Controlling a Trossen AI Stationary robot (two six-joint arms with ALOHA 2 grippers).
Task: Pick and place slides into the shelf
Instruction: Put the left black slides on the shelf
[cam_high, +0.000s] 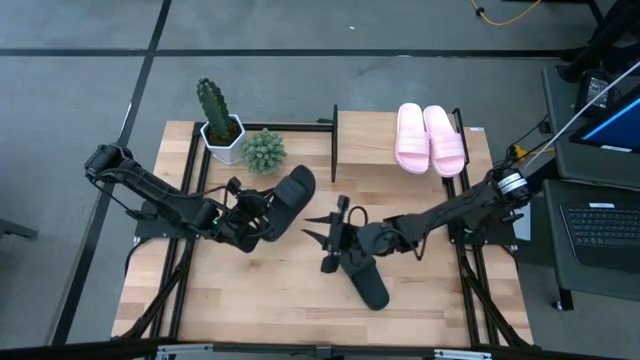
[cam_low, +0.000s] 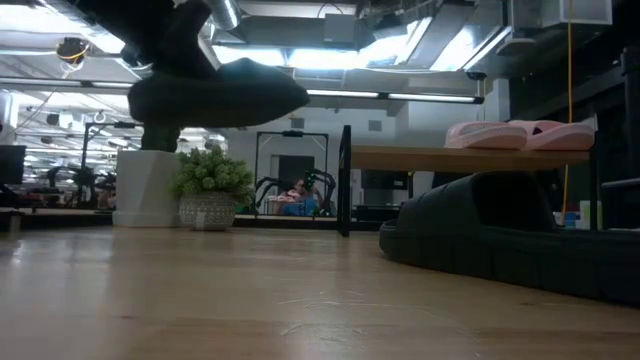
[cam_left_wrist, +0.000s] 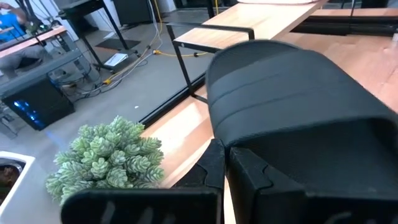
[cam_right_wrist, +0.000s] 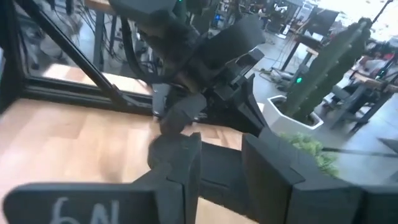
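Two pale pink slide sandals already sit on the light wooden shelf, upper right. My left pincer clamps one matte black slide aloft, centre-left — my right pincer, fingers apart, nears the same black slide.

Both arms matte black, jointed tube links — left arm, right arm. Right arm has a silver band near its base. Right gripper: blocky angular black fingers, white handwritten marking on its body — illegible. Left gripper: same black moulded fingers.
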